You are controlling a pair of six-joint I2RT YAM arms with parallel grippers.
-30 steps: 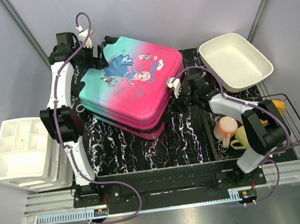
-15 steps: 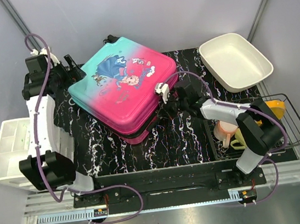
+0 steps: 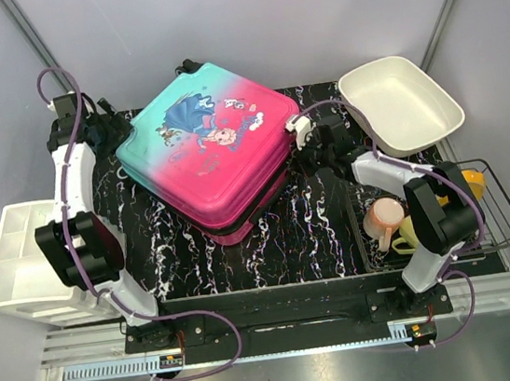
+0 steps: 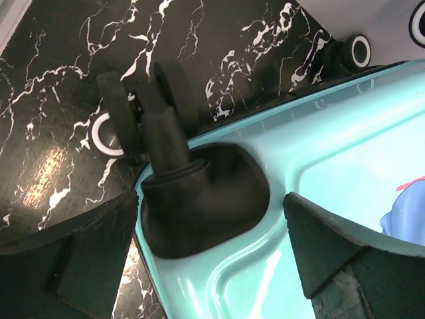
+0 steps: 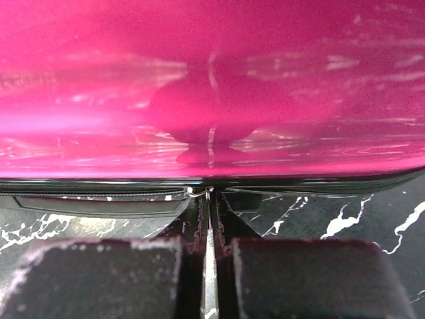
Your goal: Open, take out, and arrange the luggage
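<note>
The luggage [image 3: 217, 148], a pink-to-teal hard-shell suitcase, lies flat and closed on the black marbled table [image 3: 317, 229]. My left gripper [image 3: 108, 135] is at its teal far-left corner. In the left wrist view the left gripper [image 4: 211, 219] stands open, its fingers on either side of the black wheel housing [image 4: 199, 206], with the teal shell [image 4: 345, 153] below. My right gripper [image 3: 300, 145] is at the pink right edge. The right wrist view shows the pink shell [image 5: 212, 86] close up and the right gripper [image 5: 207, 249] shut on a thin metal zipper pull [image 5: 208, 229].
A white oval tub [image 3: 401, 104] stands at the back right. A wire basket [image 3: 498, 215] at the right holds a pink cup [image 3: 383, 219] and a yellow cup [image 3: 413, 231]. A white compartment tray [image 3: 29, 262] sits off the table's left side.
The suitcase turned and slid left early in the second. My left gripper swung out from behind it to its left corner. My right gripper moved along the pink edge toward the back right.
</note>
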